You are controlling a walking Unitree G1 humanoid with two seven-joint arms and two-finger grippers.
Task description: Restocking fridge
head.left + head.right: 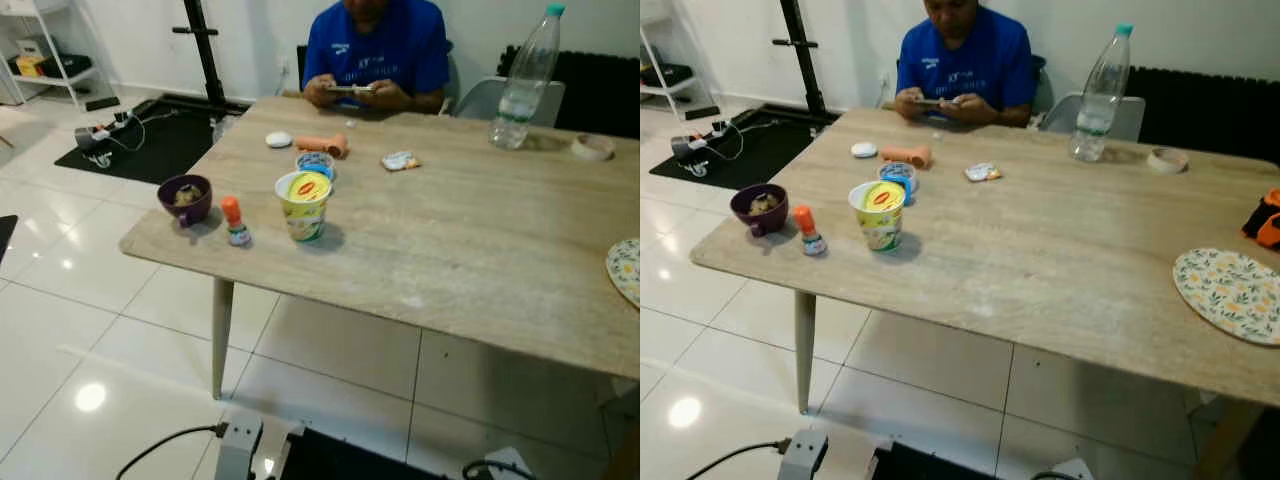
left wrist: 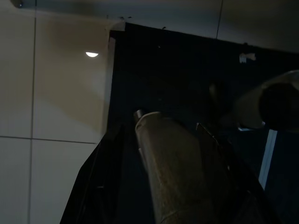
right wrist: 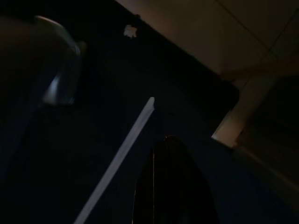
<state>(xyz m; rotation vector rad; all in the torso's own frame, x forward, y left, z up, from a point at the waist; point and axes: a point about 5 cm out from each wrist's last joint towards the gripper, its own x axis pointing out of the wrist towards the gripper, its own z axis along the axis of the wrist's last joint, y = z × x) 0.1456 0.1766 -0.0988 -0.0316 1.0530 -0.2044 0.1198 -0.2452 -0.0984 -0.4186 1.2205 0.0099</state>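
Standing on the table near the bowl: tub, small bottle (pincers' state: can't tell).

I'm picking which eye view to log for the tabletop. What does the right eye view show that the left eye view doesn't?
Right eye alone: the whole floral plate and an orange-black object at the table's right edge. Both: a white shelf by the far wall, yellow cup, purple bowl, water bottle, tape roll, seated person.
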